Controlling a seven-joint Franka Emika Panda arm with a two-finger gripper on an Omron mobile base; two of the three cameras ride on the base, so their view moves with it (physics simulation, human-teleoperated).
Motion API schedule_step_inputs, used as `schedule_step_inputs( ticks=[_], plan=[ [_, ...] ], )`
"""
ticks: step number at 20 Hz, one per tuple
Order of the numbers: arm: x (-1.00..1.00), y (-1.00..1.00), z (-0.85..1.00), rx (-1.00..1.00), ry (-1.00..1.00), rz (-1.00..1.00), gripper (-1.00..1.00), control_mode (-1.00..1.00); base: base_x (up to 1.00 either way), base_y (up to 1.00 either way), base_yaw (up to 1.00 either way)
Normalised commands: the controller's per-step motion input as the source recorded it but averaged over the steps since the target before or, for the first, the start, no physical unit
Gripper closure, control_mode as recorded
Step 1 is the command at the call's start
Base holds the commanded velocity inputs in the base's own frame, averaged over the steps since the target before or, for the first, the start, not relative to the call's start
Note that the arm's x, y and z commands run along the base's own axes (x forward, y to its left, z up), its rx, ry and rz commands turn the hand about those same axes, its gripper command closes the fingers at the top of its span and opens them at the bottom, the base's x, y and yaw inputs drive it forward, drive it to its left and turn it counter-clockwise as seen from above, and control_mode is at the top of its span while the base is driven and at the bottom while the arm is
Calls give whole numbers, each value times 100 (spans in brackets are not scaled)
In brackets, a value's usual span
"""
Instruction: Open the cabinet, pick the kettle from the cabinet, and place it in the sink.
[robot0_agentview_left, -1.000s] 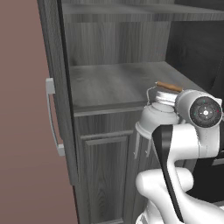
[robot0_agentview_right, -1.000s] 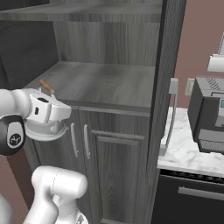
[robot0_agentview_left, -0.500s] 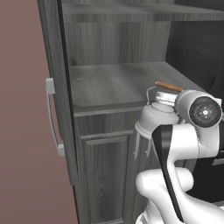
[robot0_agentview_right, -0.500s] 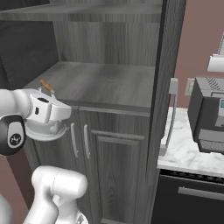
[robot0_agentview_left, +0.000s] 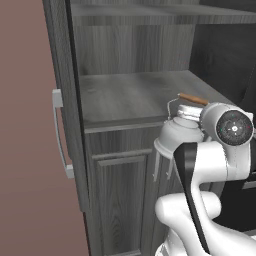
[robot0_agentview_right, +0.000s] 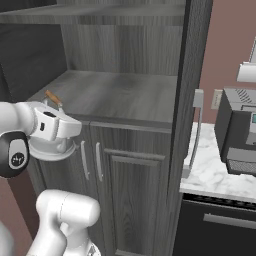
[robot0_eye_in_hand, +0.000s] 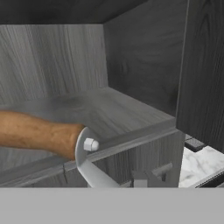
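Note:
The tall dark grey cabinet stands open, its door swung out to the left with a long silver bar handle. The white-silver kettle hangs in the air just in front of the shelf edge, over the lower doors. My gripper is shut on the kettle's top, below the brown wooden bar of its wire handle. From the right side the kettle sits under my hand. In the hand view the brown bar and its wire end lie close in front. The sink is out of view.
The bare shelf lies behind the kettle. The other open door stands at the right. Past it is a white marble counter with a dark appliance, above a black front panel. Shorter lower doors sit under the shelf.

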Motion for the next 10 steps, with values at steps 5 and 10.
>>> schedule_step_inputs(
  ticks=[5, 10],
  plan=[
    [0, 0, 0, 0, 0, 0, 100, 100, -5, 0, 1],
    [0, 0, 0, 0, 0, 0, 100, 100, -48, 0, 7]
  ],
)
